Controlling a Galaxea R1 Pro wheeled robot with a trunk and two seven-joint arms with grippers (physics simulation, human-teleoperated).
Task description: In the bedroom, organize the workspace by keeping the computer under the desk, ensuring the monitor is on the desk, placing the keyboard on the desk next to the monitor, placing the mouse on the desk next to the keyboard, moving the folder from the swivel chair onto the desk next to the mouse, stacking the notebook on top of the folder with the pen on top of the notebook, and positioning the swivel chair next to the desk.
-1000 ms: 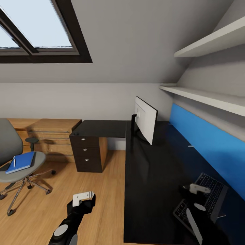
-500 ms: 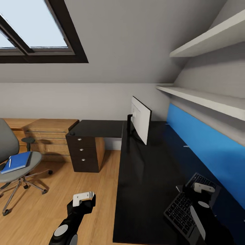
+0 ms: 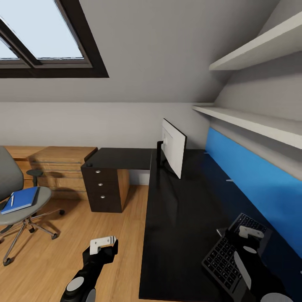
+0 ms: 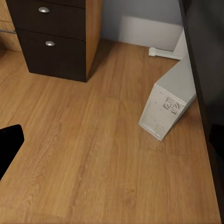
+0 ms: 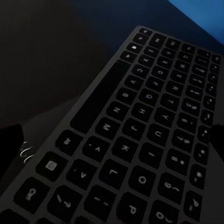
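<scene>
Slim keyboard [image 3: 235,253] – dark keys – on glossy desk [image 3: 184,209].

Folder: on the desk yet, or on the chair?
On the chair. The blue folder lies flat on the swivel chair seat, apart from the desk, a white pen on it.

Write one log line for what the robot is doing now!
right claw: over keyboard, grip unclear | keyboard: on desk | left claw: above floor | folder: on swivel chair
</scene>
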